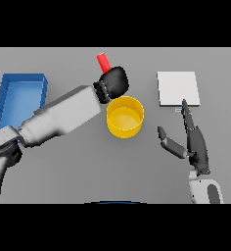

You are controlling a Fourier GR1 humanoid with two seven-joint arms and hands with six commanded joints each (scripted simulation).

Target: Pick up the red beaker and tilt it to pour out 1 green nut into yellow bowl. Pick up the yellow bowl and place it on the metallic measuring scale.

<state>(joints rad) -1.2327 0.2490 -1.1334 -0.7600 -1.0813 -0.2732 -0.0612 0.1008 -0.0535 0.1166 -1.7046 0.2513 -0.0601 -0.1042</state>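
While our left hand (115,81) is curled round the red beaker (103,61), whose top sticks up just beyond it at the far side of the table (78,166), we judge that we are in the pouring step: the beaker is held just beyond the far rim of the yellow bowl (125,116), leaning a little to the left. We cannot see any green nut, either in the beaker or in the bowl, so whether the pour is done is unclear. Next, we think, the beaker must tip toward the bowl's mouth, gently enough to let one nut fall. Our right hand (196,142) rests near and to the right of the bowl, fingers straight and thumb spread, holding nothing. Its fingertips reach the near edge of the pale measuring scale (178,88), far right. A blue bin (19,84) sits far left.
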